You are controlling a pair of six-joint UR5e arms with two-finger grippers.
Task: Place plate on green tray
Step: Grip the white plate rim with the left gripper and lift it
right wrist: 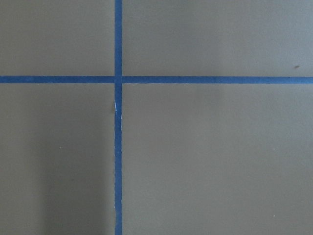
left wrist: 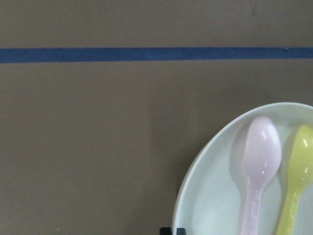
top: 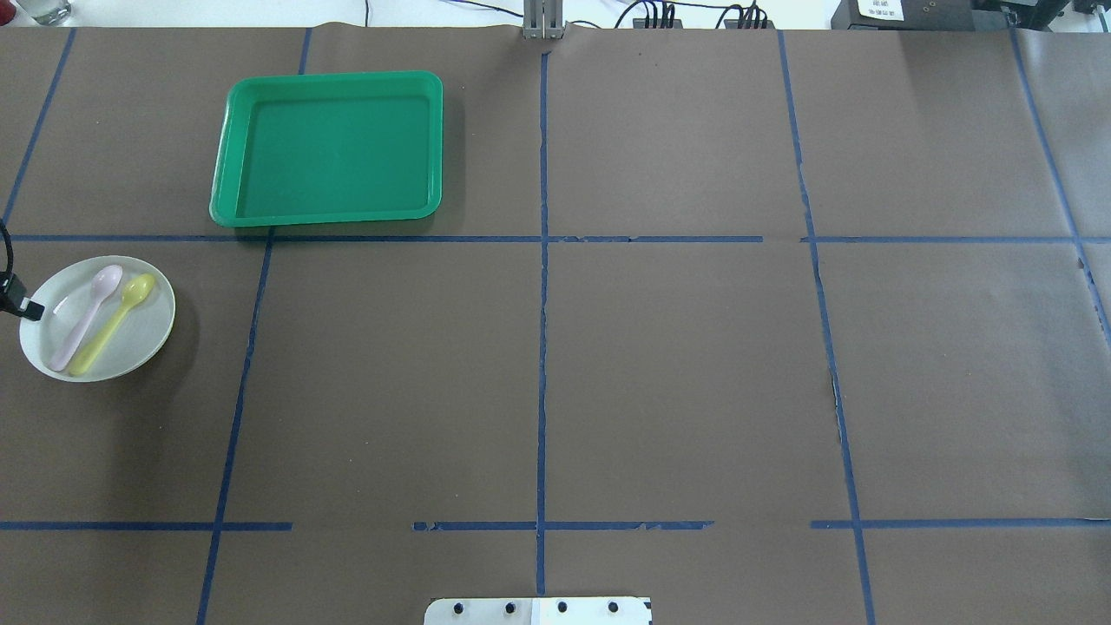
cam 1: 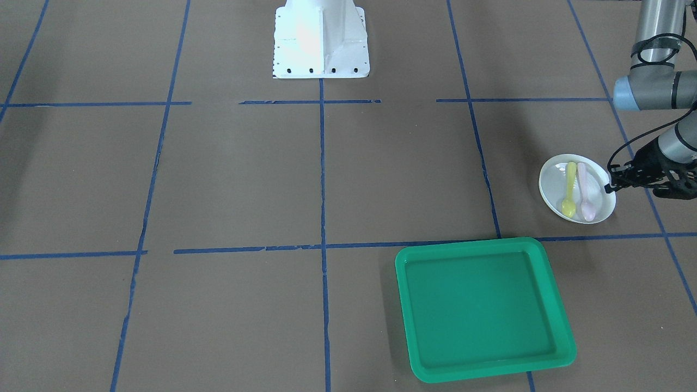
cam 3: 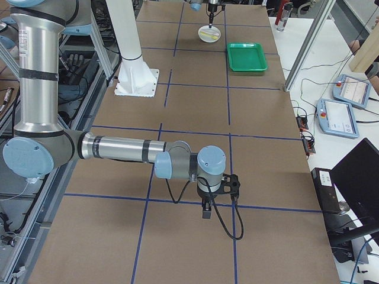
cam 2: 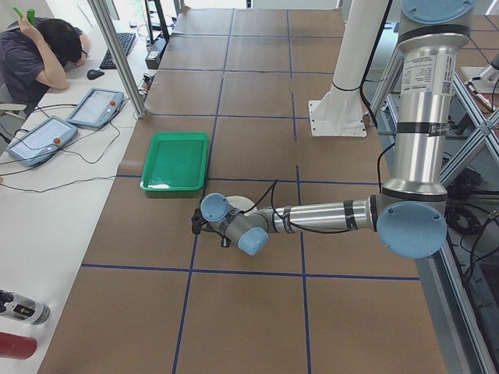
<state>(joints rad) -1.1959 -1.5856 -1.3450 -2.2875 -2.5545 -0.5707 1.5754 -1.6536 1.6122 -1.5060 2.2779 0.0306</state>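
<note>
The left tool (cam 1: 611,188) stood at the rim of the small round white plate (cam 1: 551,188), its grip closed on it. The large green plastic tray (cam 1: 484,310) lay well apart from that tool. The spread of the right tool (cam 3: 205,210) was wide.

Overhead camera looks forward and down from behind the white base (top: 538,612); the front one faces it steeply; both share the green tray (top: 334,152) and plate (top: 143,334); end cameras look along the counter (cam 2: 257,86); wrist cameras sit close above it.
</note>
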